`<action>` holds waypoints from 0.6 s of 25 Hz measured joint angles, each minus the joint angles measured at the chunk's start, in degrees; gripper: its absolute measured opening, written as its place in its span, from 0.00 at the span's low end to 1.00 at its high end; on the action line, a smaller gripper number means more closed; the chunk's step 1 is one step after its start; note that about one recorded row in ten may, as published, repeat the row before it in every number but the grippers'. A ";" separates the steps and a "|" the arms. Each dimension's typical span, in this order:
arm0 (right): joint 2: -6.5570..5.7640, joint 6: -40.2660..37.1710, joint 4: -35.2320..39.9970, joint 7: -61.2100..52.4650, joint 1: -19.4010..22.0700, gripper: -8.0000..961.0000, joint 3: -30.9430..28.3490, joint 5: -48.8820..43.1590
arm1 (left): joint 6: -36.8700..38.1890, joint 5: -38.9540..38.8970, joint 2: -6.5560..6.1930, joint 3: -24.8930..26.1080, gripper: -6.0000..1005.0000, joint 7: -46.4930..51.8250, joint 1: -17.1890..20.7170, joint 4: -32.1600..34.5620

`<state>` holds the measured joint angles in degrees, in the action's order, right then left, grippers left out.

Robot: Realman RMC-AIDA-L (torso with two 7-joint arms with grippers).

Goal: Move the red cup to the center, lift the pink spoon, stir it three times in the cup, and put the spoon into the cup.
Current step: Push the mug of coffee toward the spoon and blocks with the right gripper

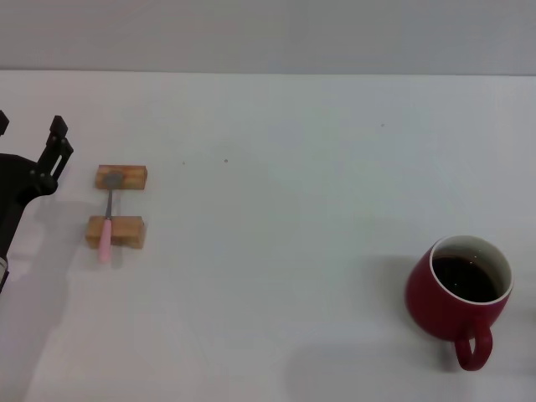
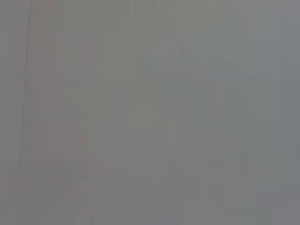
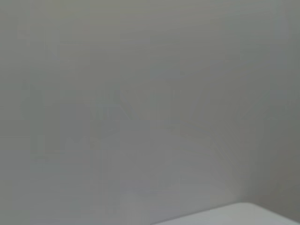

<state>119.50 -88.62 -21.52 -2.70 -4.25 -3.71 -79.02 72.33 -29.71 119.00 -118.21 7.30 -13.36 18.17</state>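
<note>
Head view: red cup [image 1: 459,292] sitting at lower right of frame on white table [image 1: 285,209], dark liquid inside, loop handle pointing toward bottom edge. Pink spoon [image 1: 107,219] lying at left, bridging two wooden blocks [image 1: 118,205]: grey bowl resting on upper block, pink handle crossing lower block. Left gripper [image 1: 30,138] hanging at far left edge, just beside blocks, fingers standing spread, pinching nothing. Right gripper not showing. Both wrist views showing blank grey, right one also a white table corner at bottom right.
</note>
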 joint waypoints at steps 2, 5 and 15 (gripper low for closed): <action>0.05 0.79 -0.21 -0.01 -0.19 0.06 0.34 0.00 | -0.11 0.01 0.00 0.00 0.78 0.00 -0.18 -0.07; 0.16 1.72 -0.73 -0.02 -0.35 0.02 0.85 0.00 | -0.52 0.03 0.00 -0.10 0.78 0.00 -0.32 0.07; 0.20 4.37 -1.26 -0.03 -1.63 0.01 3.52 0.00 | -0.62 0.04 0.00 -0.26 0.78 0.00 -0.35 0.22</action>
<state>119.71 -84.25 -22.77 -2.73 -5.89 -0.20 -79.02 71.71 -29.67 119.00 -118.47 7.29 -13.71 18.39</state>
